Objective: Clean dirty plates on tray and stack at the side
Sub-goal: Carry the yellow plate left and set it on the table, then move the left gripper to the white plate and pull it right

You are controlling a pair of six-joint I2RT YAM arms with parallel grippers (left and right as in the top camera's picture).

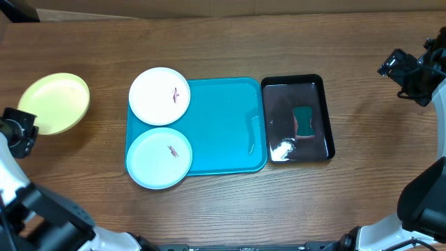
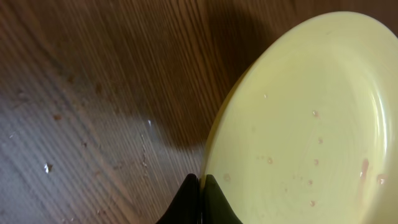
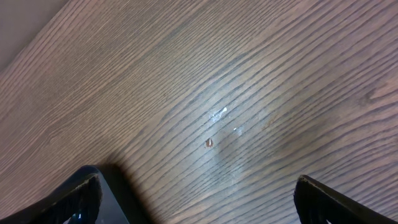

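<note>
The yellow-green plate [image 1: 54, 103] is held above the table at the far left, off the tray. My left gripper [image 1: 28, 130] is shut on its near rim; the left wrist view shows the closed fingertips [image 2: 200, 182] pinching the edge of the yellow-green plate [image 2: 311, 124], which carries droplets and a faint reddish mark. The white plate [image 1: 159, 96] and the light blue plate [image 1: 159, 158], each with a small reddish-brown smear, sit on the left end of the turquoise tray [image 1: 223, 132]. My right gripper [image 1: 402, 70] is open and empty over bare wood at the far right [image 3: 199, 193].
A glossy black tray [image 1: 296, 79] stands right of the turquoise tray and holds a green sponge [image 1: 304, 121] and some wet shine. Small crumbs and wet specks lie on the wooden table [image 3: 211, 142].
</note>
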